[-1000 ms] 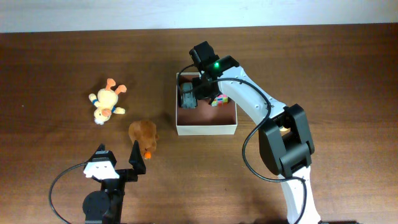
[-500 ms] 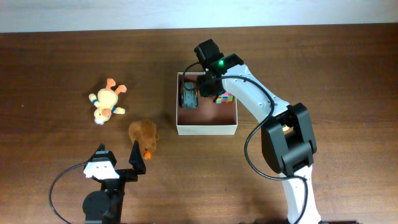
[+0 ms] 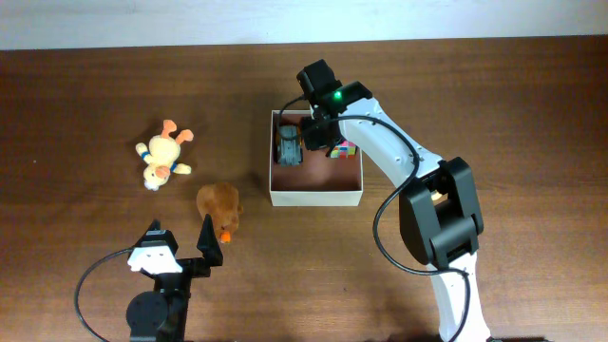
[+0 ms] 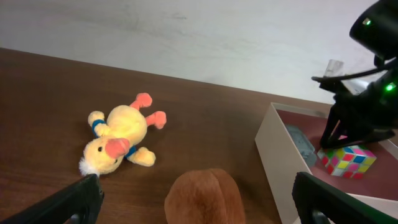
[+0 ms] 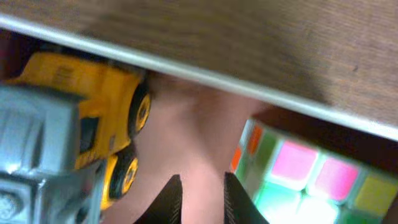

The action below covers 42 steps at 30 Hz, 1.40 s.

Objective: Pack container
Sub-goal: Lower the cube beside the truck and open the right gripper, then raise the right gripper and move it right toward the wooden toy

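The container (image 3: 315, 198) is a square white box with a pink-brown inside; it also shows in the left wrist view (image 4: 272, 152) and the right wrist view (image 5: 211, 76). In it lie a grey and yellow toy truck (image 3: 289, 148) (image 5: 68, 124) and a colour cube (image 3: 343, 149) (image 5: 311, 180). My right gripper (image 3: 317, 135) (image 5: 202, 199) is low inside the container between truck and cube, its fingers a narrow gap apart and empty. My left gripper (image 3: 180, 252) (image 4: 202, 208) is wide open and empty, just in front of a brown plush toy (image 3: 218, 203) (image 4: 202, 196).
A yellow plush duck (image 3: 163, 158) (image 4: 118, 140) lies on the brown table, left of the container and behind the brown plush. The right arm (image 4: 367, 93) reaches over the container's far side. A pale wall runs behind the table.
My right gripper has shifted a little toward the container's back right, away from the truck, and so has the colour cube. The left arm and the plush toys have not moved.
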Each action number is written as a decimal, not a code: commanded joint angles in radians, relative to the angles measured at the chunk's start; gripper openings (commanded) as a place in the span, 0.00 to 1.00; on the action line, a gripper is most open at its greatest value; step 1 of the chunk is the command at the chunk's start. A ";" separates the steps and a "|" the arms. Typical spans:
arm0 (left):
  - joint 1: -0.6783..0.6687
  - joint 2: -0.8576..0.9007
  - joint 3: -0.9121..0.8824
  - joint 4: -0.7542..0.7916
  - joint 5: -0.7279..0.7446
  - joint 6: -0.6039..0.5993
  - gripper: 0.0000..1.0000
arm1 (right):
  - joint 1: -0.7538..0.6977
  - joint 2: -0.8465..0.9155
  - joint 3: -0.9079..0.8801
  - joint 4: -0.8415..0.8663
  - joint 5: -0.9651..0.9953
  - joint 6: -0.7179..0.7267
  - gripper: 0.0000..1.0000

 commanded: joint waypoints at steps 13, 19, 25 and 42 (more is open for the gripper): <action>0.005 -0.005 -0.006 0.000 0.011 0.019 0.99 | -0.002 -0.001 0.521 -0.485 0.066 -0.040 0.66; 0.005 -0.005 -0.006 0.000 0.011 0.019 0.99 | -0.068 -0.019 0.576 -0.655 0.126 -0.040 0.72; 0.005 -0.005 -0.006 0.000 0.011 0.019 0.99 | -0.142 -0.095 0.578 -0.748 0.166 -0.040 0.73; 0.005 -0.005 -0.005 0.000 0.011 0.019 0.99 | -0.378 -0.430 0.365 -0.762 0.149 -0.092 0.79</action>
